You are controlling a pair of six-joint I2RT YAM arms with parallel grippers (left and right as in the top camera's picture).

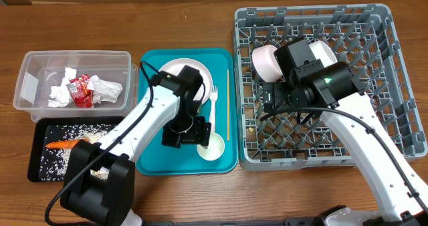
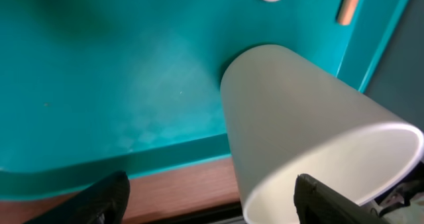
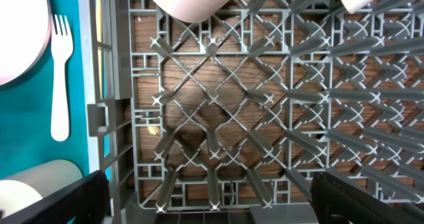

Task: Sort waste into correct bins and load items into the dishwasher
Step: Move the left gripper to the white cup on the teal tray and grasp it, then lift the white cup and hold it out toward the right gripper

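A white cup (image 1: 212, 146) stands upright at the teal tray's (image 1: 152, 156) front edge. My left gripper (image 1: 199, 134) is open at the cup (image 2: 298, 111); in the left wrist view (image 2: 212, 201) one finger sits at the cup's mouth and the other is well clear to its left. The pink plate (image 1: 168, 69), the white fork (image 1: 214, 102) and the wooden stick (image 1: 227, 105) lie on the teal tray. My right gripper (image 1: 284, 109) is open and empty over the grey dish rack (image 1: 394, 85), as the right wrist view (image 3: 212, 207) shows.
Two pale bowls (image 1: 266, 62) (image 1: 325, 51) stand in the rack's back rows. The clear tub (image 1: 33, 85) holds white napkins (image 1: 103, 89) and a red wrapper (image 1: 80, 91). The black tray (image 1: 37, 152) holds crumbs and an orange carrot (image 1: 63, 144).
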